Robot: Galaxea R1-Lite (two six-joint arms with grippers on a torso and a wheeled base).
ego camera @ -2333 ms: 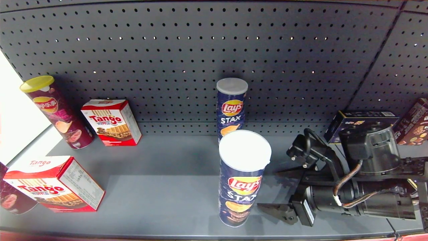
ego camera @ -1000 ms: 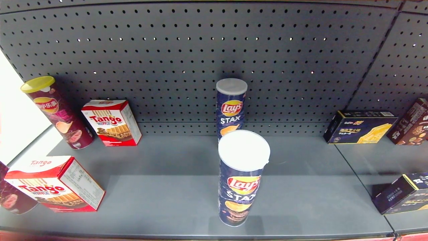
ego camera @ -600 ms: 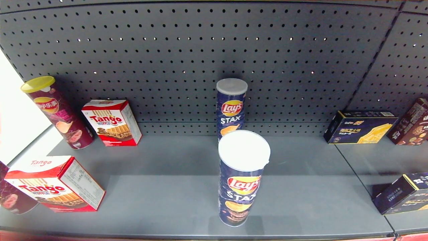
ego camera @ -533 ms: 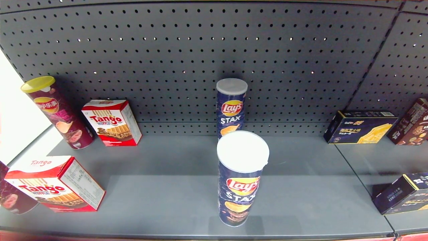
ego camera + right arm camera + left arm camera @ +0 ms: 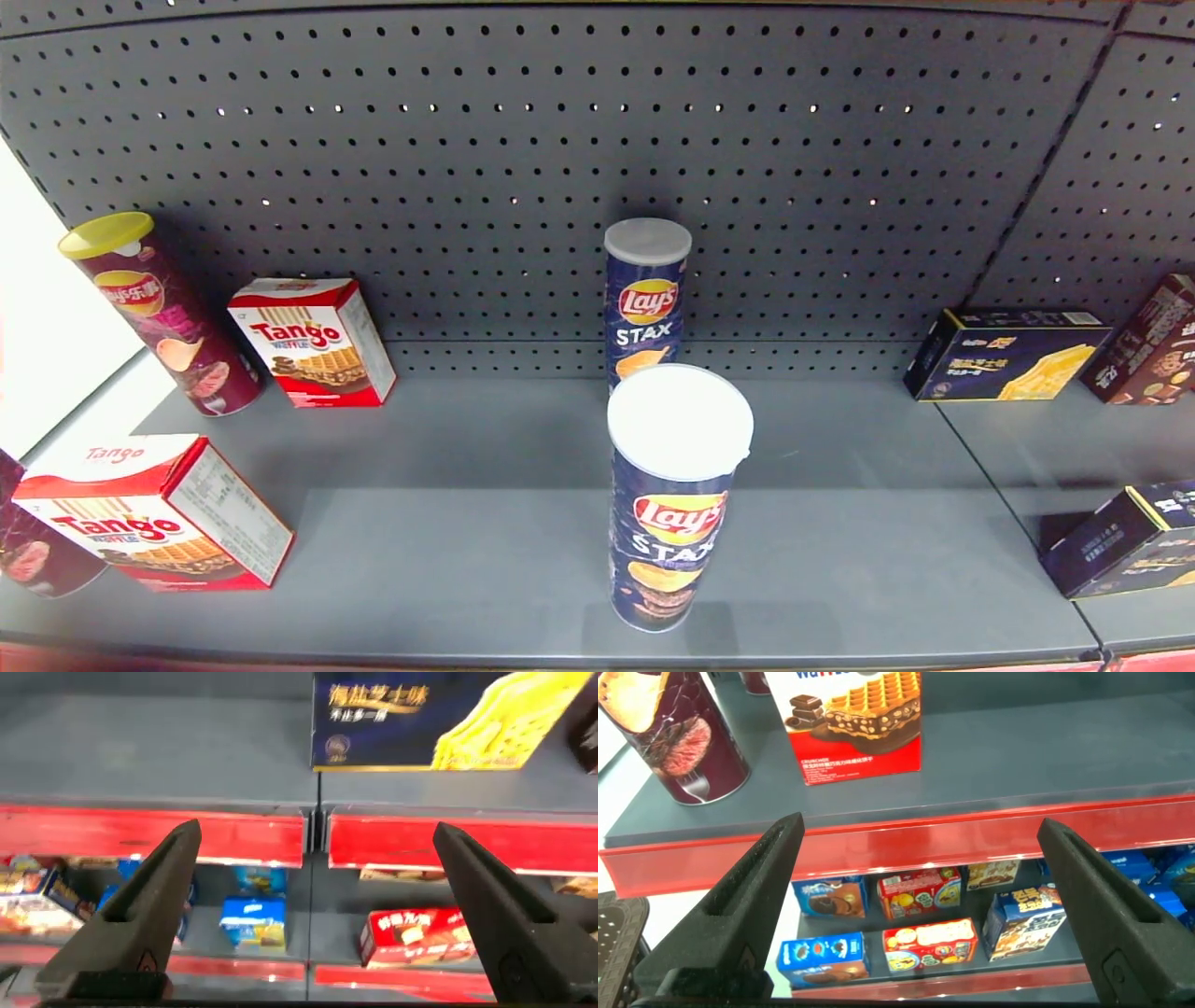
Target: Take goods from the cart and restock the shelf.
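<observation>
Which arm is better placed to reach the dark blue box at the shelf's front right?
Right, probably: the right gripper, open, faces that dark blue box. The left gripper faces the red wafer box at the other end.

Logo lettering on front dark-blue crisp tube [image 5: 674, 523] and rear dark-blue crisp tube [image 5: 644, 313]; brand lettering on near red-and-white wafer box [image 5: 140, 518], far red-and-white wafer box [image 5: 313, 341]; Chinese characters on dark-blue-and-yellow flat box [image 5: 1008, 357]. Wording not quoted.

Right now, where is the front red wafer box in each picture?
Head view: front red wafer box sits at the shelf's front left.
Left wrist view: same box, beside the maroon can.
Right wrist view: a dark blue box sits here instead.
Shared: the red shelf edge.
</observation>
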